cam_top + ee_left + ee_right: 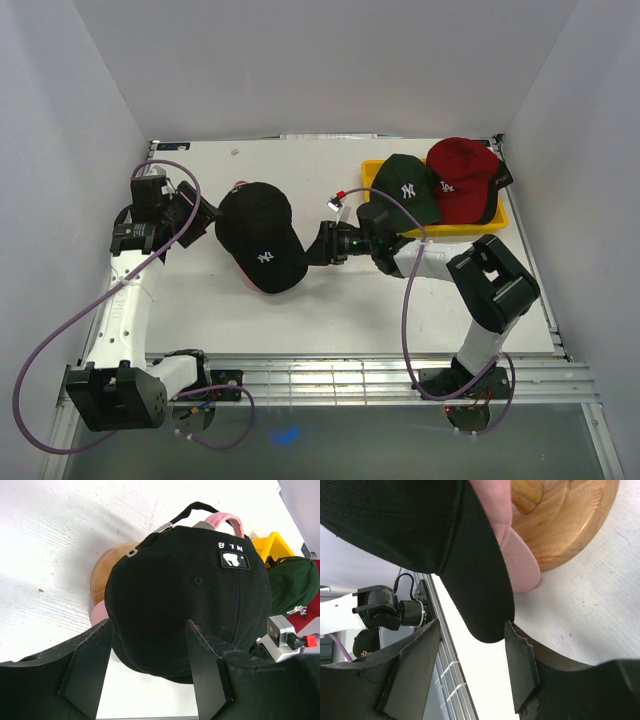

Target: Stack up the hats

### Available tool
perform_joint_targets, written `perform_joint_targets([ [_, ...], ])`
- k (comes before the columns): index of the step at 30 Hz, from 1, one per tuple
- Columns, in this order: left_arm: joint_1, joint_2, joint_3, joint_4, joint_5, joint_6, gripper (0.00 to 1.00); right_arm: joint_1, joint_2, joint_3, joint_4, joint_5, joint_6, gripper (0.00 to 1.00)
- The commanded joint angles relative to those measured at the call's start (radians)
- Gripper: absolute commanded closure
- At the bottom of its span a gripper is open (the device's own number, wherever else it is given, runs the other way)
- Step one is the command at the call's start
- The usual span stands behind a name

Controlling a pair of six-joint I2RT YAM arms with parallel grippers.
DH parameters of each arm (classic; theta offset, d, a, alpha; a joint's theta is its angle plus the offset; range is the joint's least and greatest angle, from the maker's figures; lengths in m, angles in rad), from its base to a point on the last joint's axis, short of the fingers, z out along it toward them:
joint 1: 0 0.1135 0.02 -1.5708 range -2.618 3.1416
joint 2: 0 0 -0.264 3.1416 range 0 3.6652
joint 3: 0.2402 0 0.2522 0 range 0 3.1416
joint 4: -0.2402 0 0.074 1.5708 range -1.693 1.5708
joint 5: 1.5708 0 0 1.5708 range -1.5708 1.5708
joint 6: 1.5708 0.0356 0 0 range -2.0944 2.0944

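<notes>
Our left fingers (92,665) stand apart behind the black NY cap (258,235), gripping nothing. Our right fingers (520,665) gape astride its brim tip, unclamped. The cap sits over a pink cap (520,565) on the wooden stand (107,572), left of the worktop's (330,310) middle. A green cap (408,188) and a red cap (460,170) fill the yellow tray (497,215) in the far right corner. Open worktop runs along the near edge.

A white counter (330,310) carries a round wooden stand (107,570) left of centre; only part of its post and broad base (570,520) shows under the caps. A shallow yellow tray (497,215) lies at the far right, well apart from the stand. Plain white walls (300,60) close in three sides.
</notes>
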Motion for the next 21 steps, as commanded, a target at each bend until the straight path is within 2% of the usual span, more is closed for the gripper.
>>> perform_joint_targets([
  [1, -0.005, -0.006, 0.027, -0.01, -0.003, 0.018, 0.3, -0.005, 0.017, -0.013, 0.09, 0.005, 0.012, 0.4],
  [5, -0.006, -0.009, 0.021, -0.008, -0.006, 0.021, 0.3, -0.005, 0.024, -0.029, 0.109, 0.013, 0.019, 0.37],
  [13, -0.011, -0.003, 0.015, -0.008, -0.014, 0.019, 0.3, 0.009, 0.057, -0.088, 0.256, 0.001, 0.102, 0.36],
  [16, -0.014, -0.003, 0.015, -0.007, -0.017, 0.019, 0.3, 0.012, 0.088, -0.096, 0.339, -0.018, 0.151, 0.36],
  [21, -0.015, 0.0, 0.016, -0.008, -0.021, 0.021, 0.3, 0.011, 0.16, -0.119, 0.581, -0.044, 0.3, 0.35],
])
